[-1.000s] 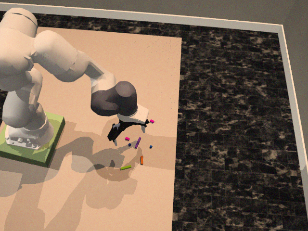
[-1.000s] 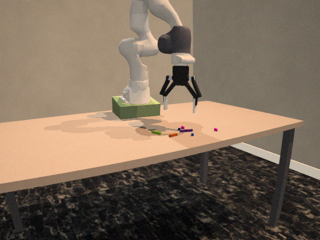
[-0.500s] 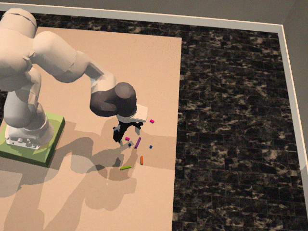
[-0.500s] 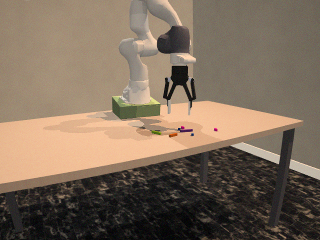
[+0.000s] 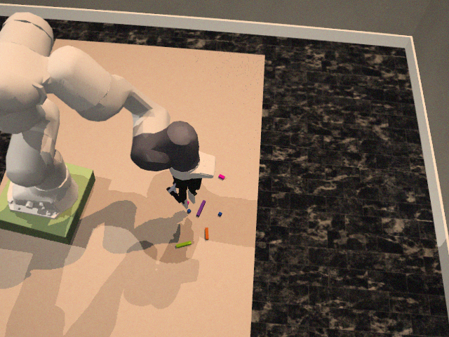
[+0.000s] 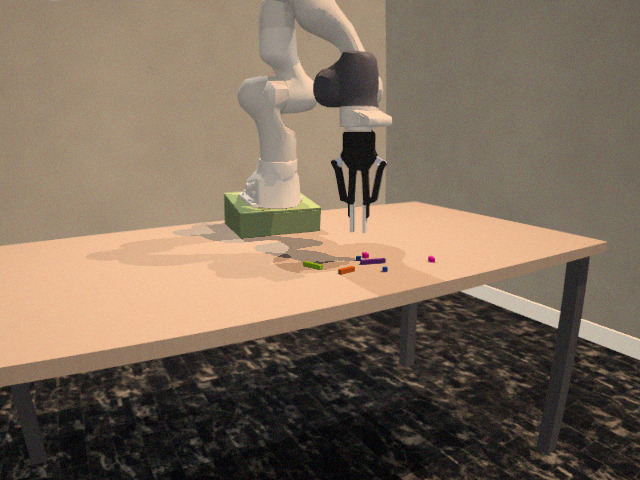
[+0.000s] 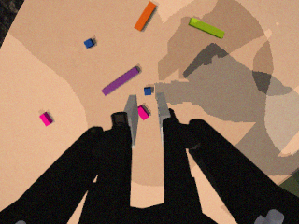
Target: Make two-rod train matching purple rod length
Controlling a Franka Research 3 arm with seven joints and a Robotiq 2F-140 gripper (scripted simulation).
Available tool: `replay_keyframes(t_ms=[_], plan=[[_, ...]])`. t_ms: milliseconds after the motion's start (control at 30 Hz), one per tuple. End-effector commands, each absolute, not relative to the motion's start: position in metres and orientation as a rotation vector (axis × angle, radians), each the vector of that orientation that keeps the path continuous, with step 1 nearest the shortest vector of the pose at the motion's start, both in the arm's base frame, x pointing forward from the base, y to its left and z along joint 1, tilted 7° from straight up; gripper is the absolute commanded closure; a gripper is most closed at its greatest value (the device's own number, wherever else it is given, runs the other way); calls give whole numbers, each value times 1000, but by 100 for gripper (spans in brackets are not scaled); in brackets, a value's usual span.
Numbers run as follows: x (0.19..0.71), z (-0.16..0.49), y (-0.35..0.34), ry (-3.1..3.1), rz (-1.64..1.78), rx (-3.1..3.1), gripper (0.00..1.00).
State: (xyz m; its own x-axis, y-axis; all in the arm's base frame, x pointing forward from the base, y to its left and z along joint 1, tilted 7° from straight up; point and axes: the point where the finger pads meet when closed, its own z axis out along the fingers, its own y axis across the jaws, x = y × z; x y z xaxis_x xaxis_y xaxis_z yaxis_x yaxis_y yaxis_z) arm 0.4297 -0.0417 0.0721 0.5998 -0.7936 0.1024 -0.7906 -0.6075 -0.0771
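On the table (image 6: pixel 155 304), from left to right in the exterior view, lie the lime rod (image 6: pixel 312 265), the orange rod (image 6: pixel 346 269), a blue rod (image 6: pixel 358 257) beside a magenta rod (image 6: pixel 364 254), the purple rod (image 6: pixel 372 260), a second blue rod (image 6: pixel 384 268) and a second magenta rod (image 6: pixel 431 258) well apart. The pincer (image 6: pixel 357 227) hangs above the first magenta rod, its fingers nearly together, gripping nothing.
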Motion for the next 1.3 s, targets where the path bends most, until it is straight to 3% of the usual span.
replay_keyframes(t_ms=[0,1267], plan=[[429,72,-41,1351,-194,-2803,85],[431,57,-42,1351,-194,-2803,85]])
